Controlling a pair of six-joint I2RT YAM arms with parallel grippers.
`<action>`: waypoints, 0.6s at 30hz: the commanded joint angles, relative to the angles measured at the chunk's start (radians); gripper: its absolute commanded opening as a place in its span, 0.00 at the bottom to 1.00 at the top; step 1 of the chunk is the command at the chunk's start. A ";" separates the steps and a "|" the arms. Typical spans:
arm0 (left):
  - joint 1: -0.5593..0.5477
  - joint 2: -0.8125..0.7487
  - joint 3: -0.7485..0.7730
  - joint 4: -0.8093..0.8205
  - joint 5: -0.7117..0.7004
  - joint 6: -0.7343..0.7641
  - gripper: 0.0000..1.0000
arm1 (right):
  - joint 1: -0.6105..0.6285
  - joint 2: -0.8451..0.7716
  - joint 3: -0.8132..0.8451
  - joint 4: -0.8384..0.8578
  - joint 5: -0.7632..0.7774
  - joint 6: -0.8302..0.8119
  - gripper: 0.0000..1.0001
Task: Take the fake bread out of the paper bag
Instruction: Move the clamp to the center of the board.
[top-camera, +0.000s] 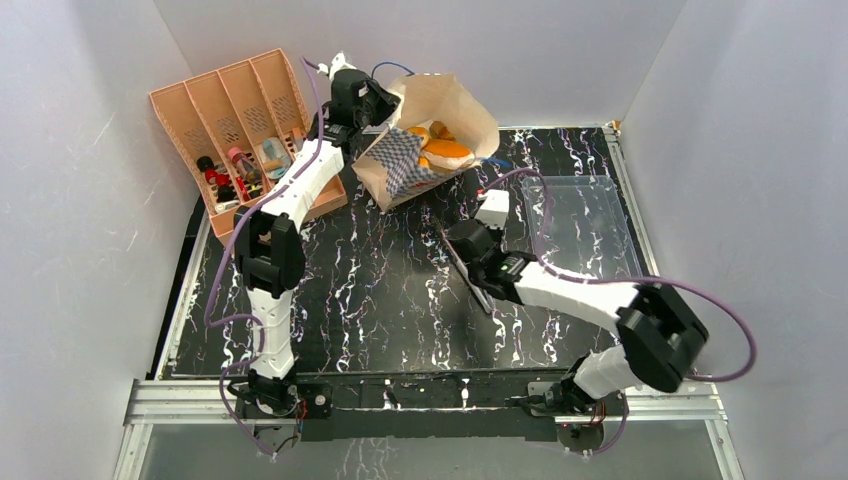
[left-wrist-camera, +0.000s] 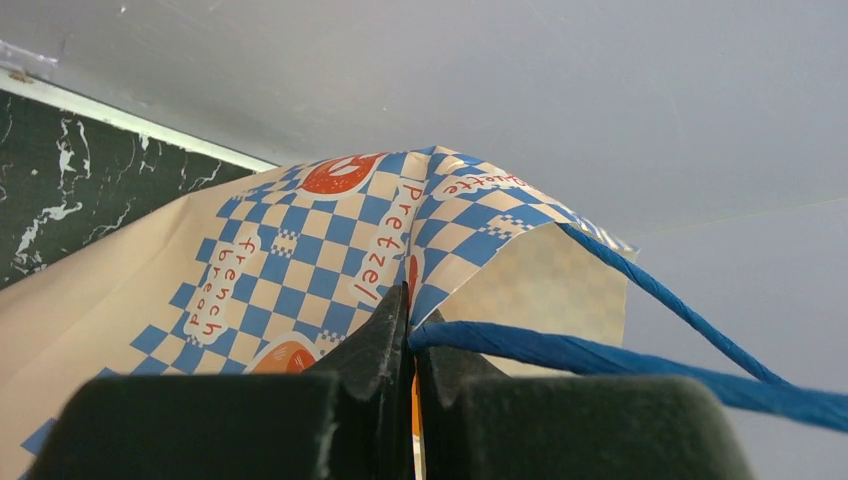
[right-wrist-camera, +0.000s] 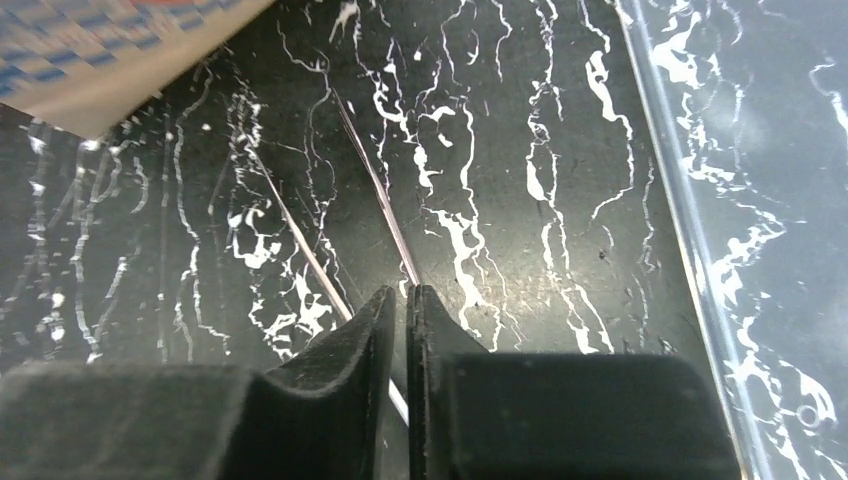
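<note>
Close view, left gripper (left-wrist-camera: 409, 345) closed tight on the checkered rim of the paper bag (left-wrist-camera: 290, 255) — possibly pinching the blue cord handle (left-wrist-camera: 600, 358) too — black marbled table (left-wrist-camera: 70, 190) upper left, grey wall (left-wrist-camera: 500, 90) behind.

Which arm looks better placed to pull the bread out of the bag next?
Right, probably. The left gripper is clamped on the paper bag at its rim, propping the mouth open. The right gripper is empty above the metal tongs and is free to reach the fake bread inside.
</note>
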 joint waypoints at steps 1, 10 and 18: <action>0.037 -0.098 -0.054 0.075 0.045 -0.071 0.00 | -0.033 0.122 0.080 0.185 0.027 -0.018 0.06; 0.127 -0.121 -0.127 0.083 0.175 -0.091 0.00 | -0.129 0.393 0.303 0.304 -0.037 -0.067 0.02; 0.214 -0.135 -0.135 0.057 0.269 -0.017 0.23 | -0.154 0.578 0.540 0.292 -0.094 -0.116 0.02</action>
